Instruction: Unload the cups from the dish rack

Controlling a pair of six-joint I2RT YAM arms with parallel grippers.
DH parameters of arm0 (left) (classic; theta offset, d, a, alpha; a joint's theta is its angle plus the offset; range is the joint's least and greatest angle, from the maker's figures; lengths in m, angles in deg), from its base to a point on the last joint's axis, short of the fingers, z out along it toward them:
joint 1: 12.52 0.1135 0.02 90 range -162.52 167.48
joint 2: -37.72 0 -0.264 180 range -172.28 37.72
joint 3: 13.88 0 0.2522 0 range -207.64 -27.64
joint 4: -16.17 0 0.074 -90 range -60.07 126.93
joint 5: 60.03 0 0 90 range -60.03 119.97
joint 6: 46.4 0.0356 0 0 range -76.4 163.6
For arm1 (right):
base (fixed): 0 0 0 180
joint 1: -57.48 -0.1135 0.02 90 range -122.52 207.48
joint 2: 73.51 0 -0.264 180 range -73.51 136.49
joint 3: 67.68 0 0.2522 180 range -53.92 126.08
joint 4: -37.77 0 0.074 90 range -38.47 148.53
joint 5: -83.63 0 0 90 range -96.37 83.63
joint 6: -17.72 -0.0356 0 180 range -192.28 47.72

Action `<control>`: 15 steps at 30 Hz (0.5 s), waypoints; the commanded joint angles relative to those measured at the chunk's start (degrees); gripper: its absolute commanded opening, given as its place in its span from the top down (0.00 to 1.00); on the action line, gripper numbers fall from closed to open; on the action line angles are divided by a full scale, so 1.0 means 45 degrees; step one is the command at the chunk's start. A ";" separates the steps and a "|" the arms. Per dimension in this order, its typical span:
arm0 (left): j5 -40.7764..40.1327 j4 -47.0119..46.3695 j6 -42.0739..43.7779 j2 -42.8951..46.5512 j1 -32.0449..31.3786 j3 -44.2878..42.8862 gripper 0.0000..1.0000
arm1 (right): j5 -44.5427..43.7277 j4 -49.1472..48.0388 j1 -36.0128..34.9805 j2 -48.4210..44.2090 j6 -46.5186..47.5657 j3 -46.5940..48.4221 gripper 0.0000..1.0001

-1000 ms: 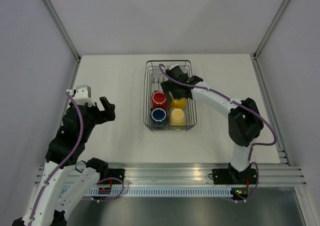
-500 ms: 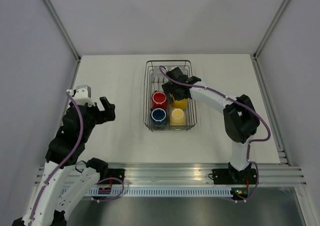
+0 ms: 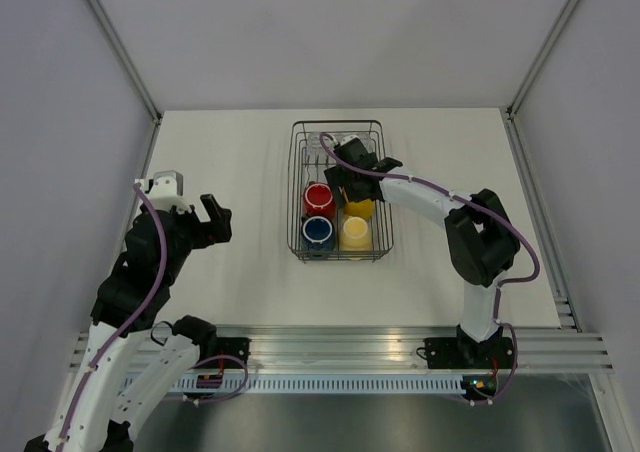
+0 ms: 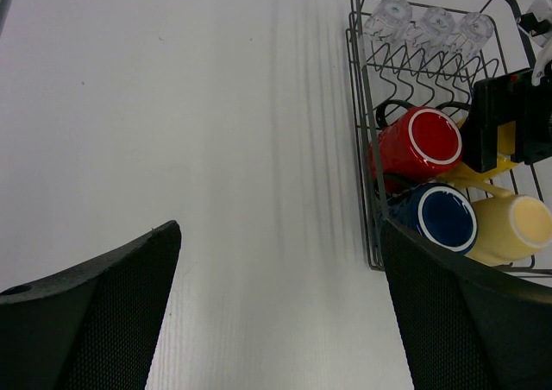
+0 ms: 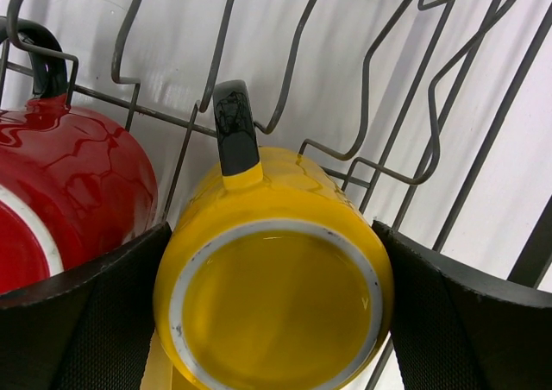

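The dish rack (image 3: 296, 194) is a dark wire basket at the table's middle back. It holds a red mug (image 3: 317, 195), a dark blue mug (image 3: 319, 230), a pale cream-yellow mug (image 3: 354, 231) and an orange-yellow mug (image 3: 361, 210). Three clear glass tumblers (image 4: 434, 26) stand at its far end. My right gripper (image 5: 272, 261) is down inside the rack, open, with one finger on each side of the orange-yellow mug (image 5: 276, 312), close against its walls. The red mug (image 5: 69, 174) lies just to its left. My left gripper (image 3: 215, 217) is open and empty, above the table left of the rack.
Upright wire tines (image 5: 362, 79) run just behind the orange-yellow mug's dark handle (image 5: 235, 131). The rack's left wall (image 4: 362, 148) stands between my left gripper and the mugs. White table (image 4: 216, 148) stretches left of the rack.
My right gripper has dropped a little lower into the rack and closer around the orange-yellow mug. The left arm has not moved.
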 commanded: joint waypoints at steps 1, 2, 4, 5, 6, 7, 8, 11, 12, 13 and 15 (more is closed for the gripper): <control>0.0112 -0.0623 0.0186 -0.0051 0.0066 0.0105 0.00 | 0.0004 0.0093 0.0082 0.0386 -0.0190 -0.0344 0.06; 0.0112 -0.0642 0.0167 -0.0051 0.0066 0.0105 0.00 | 0.0004 0.0152 0.0101 0.0367 -0.0190 -0.0305 0.16; 0.0112 -0.0623 0.0167 -0.0070 0.0066 0.0105 0.00 | -0.0035 0.0249 0.0101 0.0153 -0.0190 -0.0285 0.28; 0.0093 -0.0642 0.0167 -0.0032 0.0066 0.0105 0.00 | -0.0209 0.0250 0.0101 0.0055 -0.0229 -0.0324 0.41; 0.0073 -0.0642 0.0167 -0.0012 0.0085 0.0105 0.00 | -0.0288 0.0250 0.0101 -0.0178 -0.0268 -0.0324 0.47; 0.0073 -0.0623 0.0147 -0.0031 0.0085 0.0105 0.00 | -0.0366 0.0211 0.0101 -0.0316 -0.0307 -0.0363 0.52; 0.0073 -0.0623 0.0147 -0.0031 0.0066 0.0105 0.00 | -0.0541 0.0191 0.0101 -0.0433 -0.0308 -0.0402 0.56; 0.0053 -0.0623 0.0147 -0.0051 0.0085 0.0125 0.00 | -0.0621 0.0113 0.0082 -0.0804 -0.0288 -0.0325 0.68; 0.0053 -0.0642 0.0166 -0.0070 0.0066 0.0105 0.00 | -0.0640 0.0113 0.0101 -0.0941 -0.0249 -0.0286 0.73; 0.0053 -0.0642 0.0147 -0.0051 0.0085 0.0124 0.00 | -0.0621 0.0152 0.0101 -0.1000 -0.0210 -0.0227 0.79; 0.0053 -0.0662 0.0147 -0.0032 0.0066 0.0125 0.00 | -0.0543 0.0307 0.0101 -0.1156 -0.0210 0.0065 0.96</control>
